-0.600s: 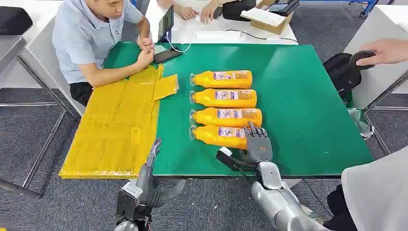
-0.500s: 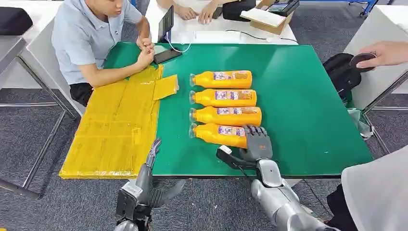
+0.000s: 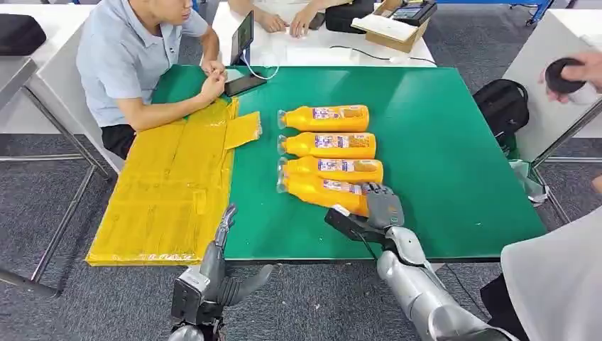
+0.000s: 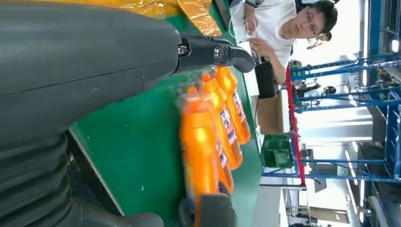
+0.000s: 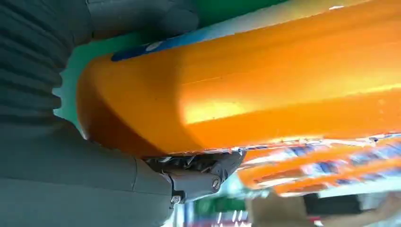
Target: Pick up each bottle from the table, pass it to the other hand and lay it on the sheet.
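Right hand (image 3: 382,206) grips the base end of the nearest bottle (image 3: 323,190); right wrist view shows the orange body pressed against the palm, thumb (image 5: 142,19) on one side and fingers (image 5: 198,179) wrapped on the other. That bottle sits tilted, cap end angled toward and touching the next bottle (image 3: 334,169) in the row. I can't tell if it's off the table (image 3: 440,142) or just pivoted on it. Two more bottles (image 3: 326,145) (image 3: 325,118) lie parallel beyond, on their sides, caps pointing toward the sheet.

Left hand (image 3: 226,226) holds nothing, fingers extended and apart, hovering at the near table edge just beside the yellow sheet (image 3: 170,192). Sheet lies on the left part of the table, hanging over its left edge, no bottles on it.

Person in light blue shirt (image 3: 121,57) sits at the far left corner, forearms on the table by a phone (image 3: 245,83). Black backpack (image 3: 504,106) on the floor to the right.
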Available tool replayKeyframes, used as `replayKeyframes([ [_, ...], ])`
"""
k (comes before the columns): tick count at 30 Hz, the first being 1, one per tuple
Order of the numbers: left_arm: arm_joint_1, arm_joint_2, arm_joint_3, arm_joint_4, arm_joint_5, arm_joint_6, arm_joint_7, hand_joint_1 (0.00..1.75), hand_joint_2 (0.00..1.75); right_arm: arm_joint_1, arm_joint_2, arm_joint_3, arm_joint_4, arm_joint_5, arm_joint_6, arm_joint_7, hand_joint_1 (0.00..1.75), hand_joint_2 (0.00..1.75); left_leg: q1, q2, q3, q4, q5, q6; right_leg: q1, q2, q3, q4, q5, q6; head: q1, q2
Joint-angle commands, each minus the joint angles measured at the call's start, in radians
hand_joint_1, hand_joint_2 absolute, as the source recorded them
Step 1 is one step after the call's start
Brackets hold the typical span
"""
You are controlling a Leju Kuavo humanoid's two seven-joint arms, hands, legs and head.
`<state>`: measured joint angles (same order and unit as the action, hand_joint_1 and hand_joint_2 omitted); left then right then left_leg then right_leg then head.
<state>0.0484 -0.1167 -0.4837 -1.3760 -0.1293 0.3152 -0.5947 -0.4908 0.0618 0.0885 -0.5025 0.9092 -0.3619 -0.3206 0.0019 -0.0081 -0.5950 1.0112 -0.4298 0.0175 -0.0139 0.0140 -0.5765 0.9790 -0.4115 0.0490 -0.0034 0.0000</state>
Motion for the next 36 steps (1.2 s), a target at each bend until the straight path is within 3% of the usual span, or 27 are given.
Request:
replayKeyframes([
  [1, 0.009, -0.021, 0.082, 0.062, 0.073, 0.102, 0.107, 0.00, 1.75, 0.265, 0.102, -0.015, -0.340, -0.288, 0.057, -0.084, 1.75, 1.75, 0.001, 0.002, 0.004, -0.002, -0.002, -0.002, 0.002, 0.002, 0.003, -0.002, 0.000, -0.002, 0.000, 0.000],
  [5, 0.015, -0.017, 0.086, 0.056, 0.211, 0.078, 0.129, 0.00, 1.75, 0.340, 0.139, 0.021, -0.572, -0.490, -0.070, -0.158, 1.71, 1.75, 0.002, 0.000, 0.002, -0.002, -0.001, -0.002, 0.002, -0.001, 0.002, -0.001, -0.002, -0.004, 0.000, 0.000],
  [11, 0.031, 0.025, 0.014, 0.008, 0.280, -0.011, 0.130, 0.00, 1.75, 0.371, 0.125, 0.106, -0.667, -0.569, -0.073, -0.149, 1.66, 1.75, 0.002, 0.002, -0.007, 0.000, -0.001, -0.001, 0.002, 0.001, -0.005, 0.001, -0.003, -0.003, 0.000, 0.000],
  [14, 0.028, 0.035, -0.022, -0.030, 0.314, -0.088, 0.128, 0.00, 1.75, 0.359, 0.114, 0.216, -0.641, -0.540, 0.005, -0.159, 1.69, 1.75, 0.002, 0.000, -0.009, 0.000, -0.001, -0.001, 0.001, 0.001, -0.007, 0.001, -0.003, -0.003, 0.000, 0.000],
  [21, -0.008, 0.018, -0.030, -0.050, 0.349, -0.130, 0.144, 0.00, 1.75, 0.343, 0.129, 0.395, -0.506, -0.448, -0.018, -0.182, 1.73, 1.75, 0.001, -0.001, -0.013, -0.001, 0.001, -0.001, 0.001, 0.000, -0.011, 0.000, -0.002, -0.003, 0.000, 0.000],
  [36, -0.019, -0.012, 0.004, -0.059, 0.468, -0.139, 0.189, 0.00, 1.75, 0.302, 0.149, 0.541, -0.391, -0.417, -0.034, -0.173, 1.71, 1.75, 0.001, 0.000, -0.013, -0.001, 0.000, -0.001, 0.001, -0.001, -0.010, 0.000, -0.002, -0.003, 0.000, 0.000],
])
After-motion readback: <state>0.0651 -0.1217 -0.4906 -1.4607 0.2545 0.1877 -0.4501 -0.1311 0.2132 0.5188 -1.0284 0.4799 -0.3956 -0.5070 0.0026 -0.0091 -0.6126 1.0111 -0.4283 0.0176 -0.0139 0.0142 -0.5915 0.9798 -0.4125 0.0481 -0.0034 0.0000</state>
